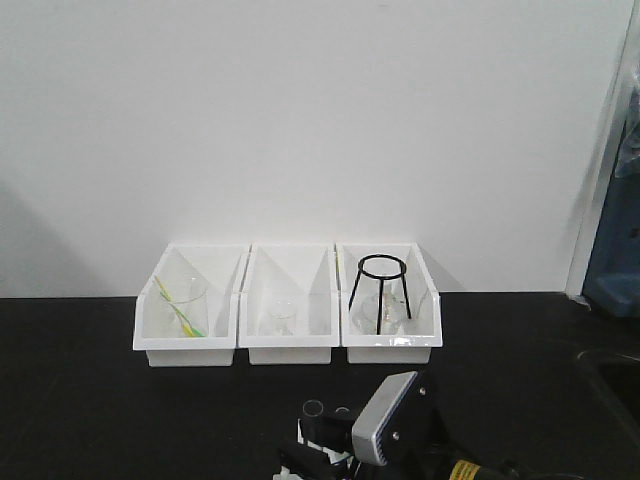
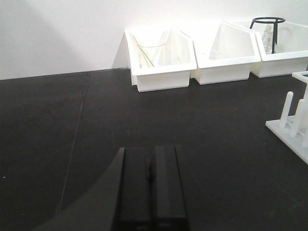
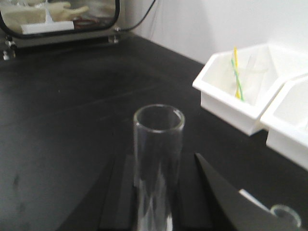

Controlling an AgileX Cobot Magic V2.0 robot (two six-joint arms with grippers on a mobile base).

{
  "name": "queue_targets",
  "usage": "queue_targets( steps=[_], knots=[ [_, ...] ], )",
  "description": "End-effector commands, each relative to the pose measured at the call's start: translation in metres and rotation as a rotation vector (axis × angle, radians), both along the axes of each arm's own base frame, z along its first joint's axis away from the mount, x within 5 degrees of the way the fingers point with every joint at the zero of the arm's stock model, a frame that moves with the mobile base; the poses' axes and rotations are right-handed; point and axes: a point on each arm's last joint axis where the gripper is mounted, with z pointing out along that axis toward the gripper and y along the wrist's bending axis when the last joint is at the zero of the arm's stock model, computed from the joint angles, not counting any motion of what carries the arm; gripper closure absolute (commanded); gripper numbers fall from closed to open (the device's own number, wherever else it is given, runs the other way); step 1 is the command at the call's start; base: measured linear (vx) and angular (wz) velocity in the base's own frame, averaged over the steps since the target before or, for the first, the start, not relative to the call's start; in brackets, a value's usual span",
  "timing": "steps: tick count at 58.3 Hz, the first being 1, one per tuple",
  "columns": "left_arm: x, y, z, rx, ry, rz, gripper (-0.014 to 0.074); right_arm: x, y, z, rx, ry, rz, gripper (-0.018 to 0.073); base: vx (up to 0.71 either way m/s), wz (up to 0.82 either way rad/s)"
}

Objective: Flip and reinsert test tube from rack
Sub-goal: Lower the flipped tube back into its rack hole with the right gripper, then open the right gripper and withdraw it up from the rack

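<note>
Three white bins are seen from the front view, set in a row against a pale wall at the back of a black table. A beaker with yellow and green straws stands in the left bin, a small beaker in the middle one, and a black ring tripod in the right one. At the bottom edge the right arm is extended low over the table, its grey wrist block tilted. Just left of it two clear tube rims are shown above a white sliver of the rack — which of them is the task's tube cannot be told from here. From the left wrist view, the left gripper is held level above bare table, its two black fingers pressed together with nothing between them. The rack's upright pegs are caught at the right edge, well apart from it. From the right wrist view, the test tube is seen upright, open rim uppermost, standing between the fingers of the right gripper, by which it is flanked closely on both sides — whether they are pinched on the glass cannot be told, and the tube's lower end is cut off by the frame. A second tube's rim is shown low at the right, beside the right finger.
</note>
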Motion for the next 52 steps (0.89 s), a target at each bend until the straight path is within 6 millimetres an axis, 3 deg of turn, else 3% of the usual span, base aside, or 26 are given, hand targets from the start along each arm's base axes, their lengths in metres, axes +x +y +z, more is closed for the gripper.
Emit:
queue_targets(
  steps=[1,12,30,42,52],
  knots=[
    [0.000,-0.001,0.009,-0.021,-0.090,-0.014,0.0602,0.004,0.003,0.015,0.083,-0.062,0.016,0.0534,0.00,0.00],
    [0.000,-0.001,0.009,-0.021,-0.090,-0.014,0.0602,0.007,0.005,0.002,0.071,-0.027,0.013,0.0410,0.00,0.00],
    [0.000,-0.001,0.009,-0.021,-0.090,-0.014,0.0602,0.006,0.004,0.008,0.083,-0.042,0.015,0.0115,0.00,0.00],
    [0.000,-0.001,0.009,-0.021,-0.090,-0.014,0.0602,-0.004,-0.009,0.047,0.040,-0.088,-0.061,0.0078,0.00,0.00],
    [0.000,-0.001,0.009,-0.021,-0.090,-0.014,0.0602,-0.026,-0.039,0.091,-0.017,-0.051,-0.247,0.0116,0.00,0.00]
  ],
)
